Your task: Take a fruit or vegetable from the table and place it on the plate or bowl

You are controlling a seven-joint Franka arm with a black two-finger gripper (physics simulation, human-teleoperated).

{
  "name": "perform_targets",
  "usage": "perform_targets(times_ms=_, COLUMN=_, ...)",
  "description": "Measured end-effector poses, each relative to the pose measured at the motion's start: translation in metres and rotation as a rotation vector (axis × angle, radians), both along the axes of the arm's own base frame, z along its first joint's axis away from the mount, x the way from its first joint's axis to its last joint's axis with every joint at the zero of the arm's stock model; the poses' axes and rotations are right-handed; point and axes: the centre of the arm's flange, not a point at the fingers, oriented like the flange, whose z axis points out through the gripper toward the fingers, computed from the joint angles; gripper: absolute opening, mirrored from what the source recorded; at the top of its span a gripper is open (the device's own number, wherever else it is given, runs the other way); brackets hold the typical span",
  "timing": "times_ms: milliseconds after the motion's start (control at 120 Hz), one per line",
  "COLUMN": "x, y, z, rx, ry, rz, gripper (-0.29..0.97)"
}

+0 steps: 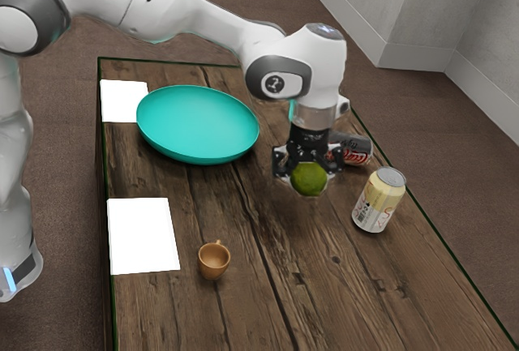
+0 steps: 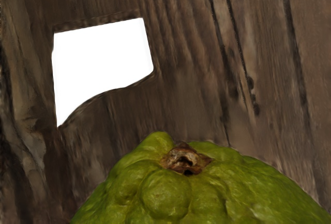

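1. Clamping the bumpy green fruit [image 1: 310, 179] just above the table [image 1: 340, 294], the gripper [image 1: 308, 169] is closed on it.
2. A teal plate [image 1: 197, 123] lies near, toward the exterior view's left; an upright can [image 1: 378, 199] and a toppled can [image 1: 355, 152] sit toward its right.
3. Bare wood separates fruit and plate.

The exterior camera looks down from high beside the table [image 1: 268, 286] over most of its surface, while the wrist camera faces down very near above the green fruit [image 2: 207, 193], which both views share.
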Motion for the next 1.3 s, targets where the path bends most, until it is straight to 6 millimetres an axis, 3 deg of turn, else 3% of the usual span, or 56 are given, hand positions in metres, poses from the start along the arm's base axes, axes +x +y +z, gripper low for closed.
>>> perform_targets(times_ms=50, x=-0.008, y=0.008, z=0.025, rx=0.008, ry=-0.025, rz=0.005, gripper=0.04)
perform_targets(times_ms=92, x=-0.009, y=0.029, z=0.041, rx=0.015, ry=-0.036, rz=0.035, gripper=0.03)
perform_targets(times_ms=200, x=-0.022, y=0.14, z=0.059, rx=0.019, ry=-0.021, rz=0.211, gripper=-0.01)
perform_targets(times_ms=250, x=-0.038, y=0.172, z=0.057, rx=0.015, ry=0.0, rz=0.26, gripper=-0.03)
perform_targets(times_ms=475, x=-0.096, y=0.22, z=0.032, rx=0.019, ry=0.088, rz=0.308, gripper=-0.09)
perform_targets(times_ms=617, x=-0.12, y=0.238, z=0.015, rx=0.018, ry=0.13, rz=0.325, gripper=-0.11)
perform_targets(times_ms=817, x=-0.129, y=0.245, z=0.003, rx=0.022, ry=0.162, rz=0.319, gripper=-0.11)
perform_targets(times_ms=983, x=-0.129, y=0.246, z=0.002, rx=0.044, ry=0.16, rz=0.302, gripper=0.16)
perform_targets(times_ms=1100, x=-0.128, y=0.247, z=0.003, rx=0.054, ry=0.148, rz=0.293, gripper=0.44)
perform_targets(times_ms=1300, x=-0.126, y=0.248, z=0.002, rx=0.06, ry=0.139, rz=0.283, gripper=0.62)
